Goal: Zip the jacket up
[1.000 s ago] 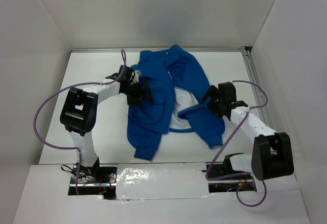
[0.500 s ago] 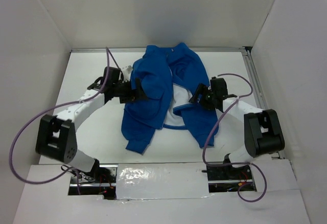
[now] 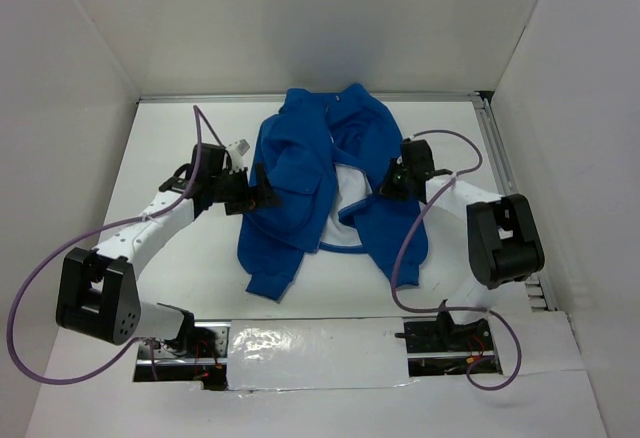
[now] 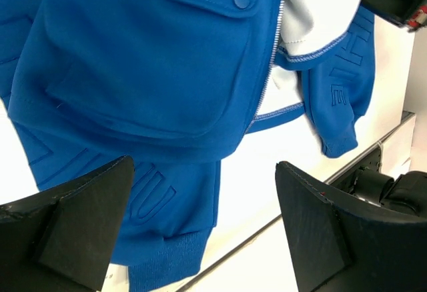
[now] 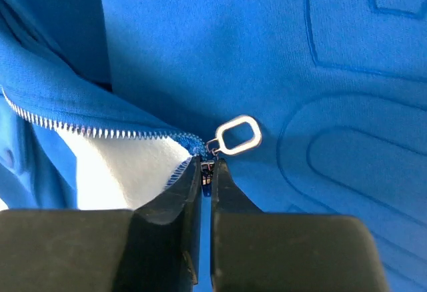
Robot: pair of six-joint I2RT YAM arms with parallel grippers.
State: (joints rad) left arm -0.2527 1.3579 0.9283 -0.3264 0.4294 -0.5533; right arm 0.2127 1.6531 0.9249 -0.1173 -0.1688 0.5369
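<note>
The royal-blue jacket [image 3: 300, 168] lies unzipped on the white table, its pale lining [image 3: 350, 203] showing between the two front panels. My right gripper [image 3: 393, 182] sits at the lower end of the right panel. In the right wrist view it [image 5: 207, 167] is shut on the zipper slider [image 5: 207, 171], and the silver pull tab [image 5: 238, 135] lies just beyond the fingertips on blue jacket fabric [image 5: 320, 52]. My left gripper [image 3: 262, 194] hovers wide open over the left panel. The left wrist view shows it [image 4: 203, 172] with nothing between the fingers, above the pocket [image 4: 147, 72] and zipper teeth [image 4: 270, 59].
White walls close in the table on three sides. A metal rail [image 3: 503, 173] runs along the right edge. Purple cables loop off both arms. A taped white ledge [image 3: 320, 343] crosses the front between the arm bases.
The right gripper moved up-left to the zipper end and closed on the slider. The left arm swung outward, its open gripper shifting slightly left. The jacket slid a little away.
</note>
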